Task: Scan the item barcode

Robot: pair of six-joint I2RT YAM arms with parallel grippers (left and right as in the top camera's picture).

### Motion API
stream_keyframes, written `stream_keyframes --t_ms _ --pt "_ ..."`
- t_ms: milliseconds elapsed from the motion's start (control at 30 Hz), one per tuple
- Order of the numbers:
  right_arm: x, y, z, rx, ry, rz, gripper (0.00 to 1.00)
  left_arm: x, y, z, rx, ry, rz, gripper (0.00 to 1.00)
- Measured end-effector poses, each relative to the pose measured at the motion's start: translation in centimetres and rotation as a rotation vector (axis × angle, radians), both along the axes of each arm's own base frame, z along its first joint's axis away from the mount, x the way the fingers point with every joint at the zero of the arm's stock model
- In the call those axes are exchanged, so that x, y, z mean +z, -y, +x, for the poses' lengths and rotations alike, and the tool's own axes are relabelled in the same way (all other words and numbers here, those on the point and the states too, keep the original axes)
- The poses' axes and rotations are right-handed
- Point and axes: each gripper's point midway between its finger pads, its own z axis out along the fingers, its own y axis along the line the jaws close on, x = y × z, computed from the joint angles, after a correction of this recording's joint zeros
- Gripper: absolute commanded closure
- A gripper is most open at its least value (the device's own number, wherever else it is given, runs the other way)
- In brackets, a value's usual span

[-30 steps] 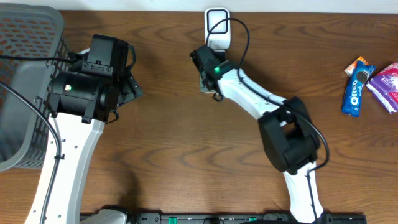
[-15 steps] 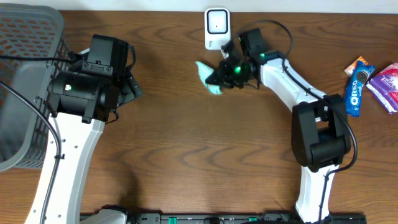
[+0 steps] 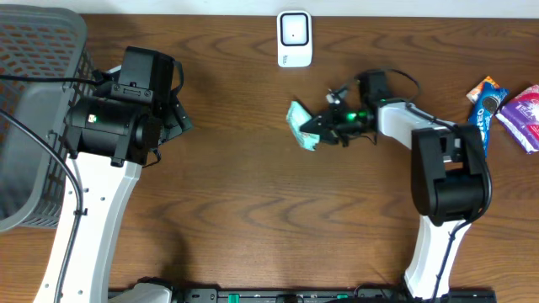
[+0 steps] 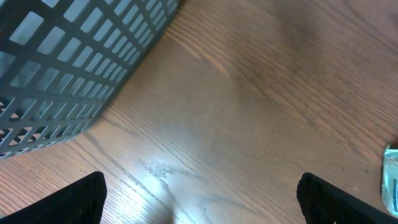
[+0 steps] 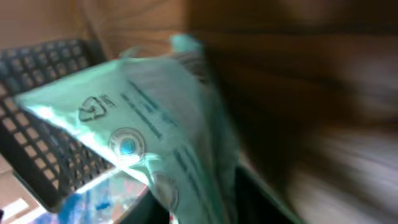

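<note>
Packet (image 3: 300, 124), mint-green, printed with small text and a recycling mark: you find it at the tip of the right pincer (image 3: 324, 126), over the middle of the counter (image 3: 253, 210), on the near side of the scanner (image 3: 294, 38) and apart from it. Whether the packet touches the wood, you cannot tell. In the right wrist view the packet (image 5: 143, 124) takes up the left and middle of the frame, blurred and tilted, printed face toward the lens. Right pincer state: the jaws are clamped on the packet. Scanner: white, with a dark window, standing at the far edge of the counter. Left pincer (image 3: 173, 118): spread wide and empty; in its own view you see only its two dark fingertips (image 4: 81, 196) at the lower corners, with bare wood between them. Basket (image 3: 34, 101): grey mesh, at the far left; its wall (image 4: 68, 68) runs across the upper left of the left wrist view. Oreo pack (image 3: 480, 126), blue, lies at the far right, well apart from the packet, with a purple pack (image 3: 524, 114) just beside it.
</note>
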Motion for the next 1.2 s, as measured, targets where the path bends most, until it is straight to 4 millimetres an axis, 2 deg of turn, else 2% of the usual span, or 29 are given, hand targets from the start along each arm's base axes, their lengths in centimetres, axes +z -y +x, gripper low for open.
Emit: stream_keyframes --t_ms 133,333,433,533,667,933,1033,1200 --pt "-1.2 3.0 0.5 -0.079 -0.049 -0.072 0.56 0.0 0.0 0.0 0.000 0.000 0.000 0.02" --pt "-1.1 5.8 1.2 -0.123 -0.045 -0.199 0.53 0.0 0.0 0.0 0.000 0.000 0.000 0.02" --pt "-0.8 6.7 1.7 -0.112 0.002 -0.270 0.43 0.0 0.0 0.0 0.000 0.000 0.000 0.02" --pt "-0.4 7.3 2.5 -0.096 0.072 -0.325 0.29 0.0 0.0 0.0 0.000 0.000 0.000 0.02" --pt "-0.1 6.9 2.9 -0.050 0.152 -0.353 0.23 0.0 0.0 0.0 0.000 0.000 0.000 0.02" --pt "0.0 3.1 2.2 0.083 0.250 -0.365 0.25 0.0 0.0 0.0 0.000 0.000 0.000 0.02" --pt "0.1 2.1 1.8 0.110 0.260 -0.353 0.28 0.0 0.0 0.0 0.000 0.000 0.000 0.02" --pt "0.1 1.9 1.6 0.115 0.255 -0.345 0.38 0.0 0.0 0.0 0.000 0.000 0.000 0.02"
